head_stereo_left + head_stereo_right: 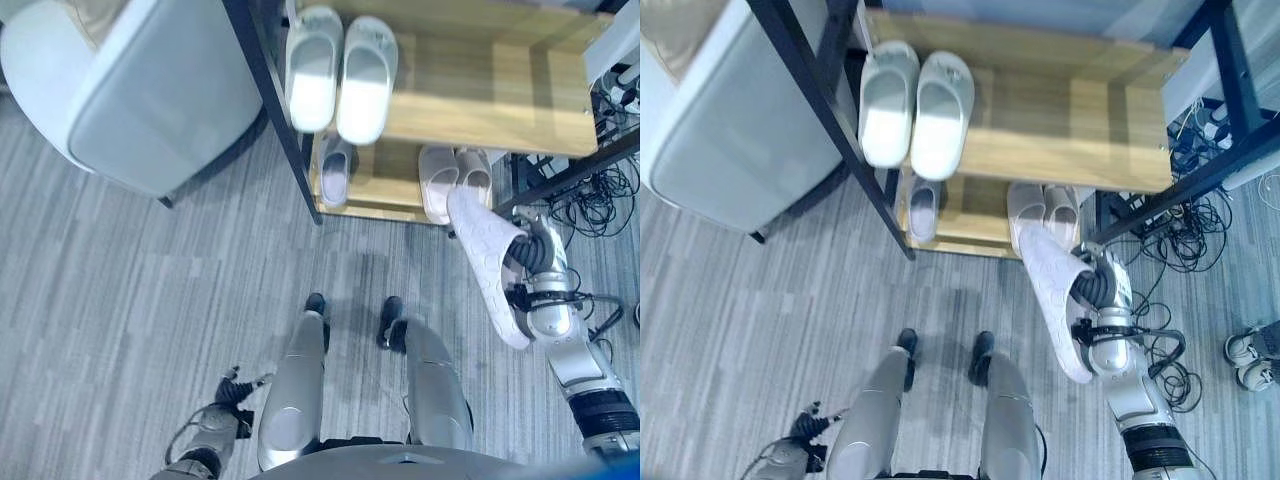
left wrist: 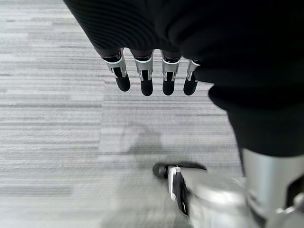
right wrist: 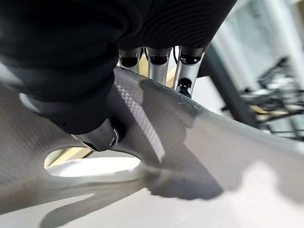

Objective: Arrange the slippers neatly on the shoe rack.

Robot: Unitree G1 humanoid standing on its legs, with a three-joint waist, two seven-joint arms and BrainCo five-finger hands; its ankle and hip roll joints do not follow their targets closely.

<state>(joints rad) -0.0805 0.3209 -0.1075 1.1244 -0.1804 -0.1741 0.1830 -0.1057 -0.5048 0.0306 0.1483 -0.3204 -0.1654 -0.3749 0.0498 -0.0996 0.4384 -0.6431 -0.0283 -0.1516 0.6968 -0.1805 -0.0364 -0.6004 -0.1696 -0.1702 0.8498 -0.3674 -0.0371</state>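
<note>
1. The held slipper [image 1: 490, 262], white with a dotted sole turned toward the camera, hung tilted in the air at about 3 o'clock in the head views, its toe end pointing up toward the shoe rack [image 1: 520, 100] and just short of the lower shelf [image 1: 385, 185].
2. The right hand [image 1: 1092, 290] gripped that slipper; in the right wrist view its fingers [image 3: 190, 66] curled over the edge and its thumb pressed into the strap.
3. The rack, a dark frame with wooden boards, stood at 12 o'clock. Its upper shelf [image 1: 500, 90] carried a pale pair of slippers [image 1: 340, 70] side by side at its left end, heels hanging past the front edge.
4. The lower shelf held a single grey slipper [image 1: 336, 170] on the left and a beige pair [image 1: 455, 175] on the right, just above the held slipper's toe.
5. No readable writing showed on the slippers or rack.
6. The left hand [image 2: 147, 76] hung low at 7 o'clock over the grey striped floor [image 1: 120, 290], fingers straight and relaxed, holding nothing.
7. A grey rounded armchair [image 1: 130, 90] sat at 10 o'clock, just beside the rack.
</note>
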